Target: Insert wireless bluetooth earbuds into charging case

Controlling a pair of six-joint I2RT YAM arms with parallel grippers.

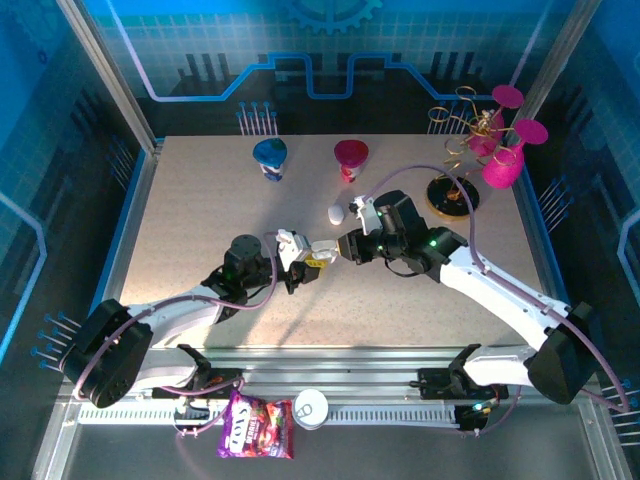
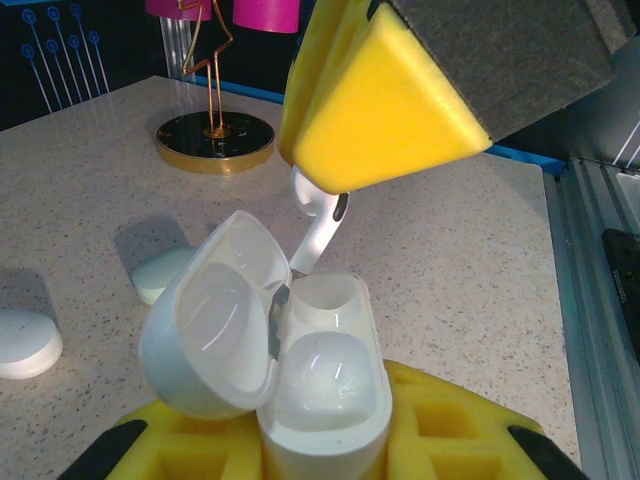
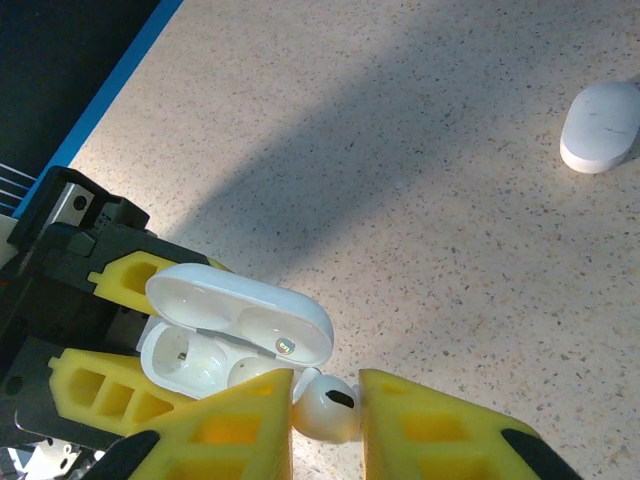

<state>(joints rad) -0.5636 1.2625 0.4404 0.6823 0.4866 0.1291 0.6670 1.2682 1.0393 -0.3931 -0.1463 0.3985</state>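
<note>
Speckled beige surface [image 1: 200,200] sits inside a blue-lit enclosure, with two robot arms based at its near edge. Nearest, on the metal rail, lie a purple snack bag [image 1: 257,425] and a small white round disc [image 1: 311,408]. At mid-surface the left hand [image 1: 312,258] is clamped with yellow foam pads on an open white charging case [image 2: 320,380], its lid tipped back to the left. Just beyond it, the right hand [image 3: 325,410] is pinched shut on a white wireless earbud [image 2: 320,235], whose stem angles down to the rim of the case's far socket. Farther back two white pebble-shaped things lie near each other. Beyond that stand a blue cup [image 1: 270,157] and a magenta cup [image 1: 350,158]. At far right, a gold wire stand [image 1: 450,195] carries pink glasses [image 1: 500,165].
</note>
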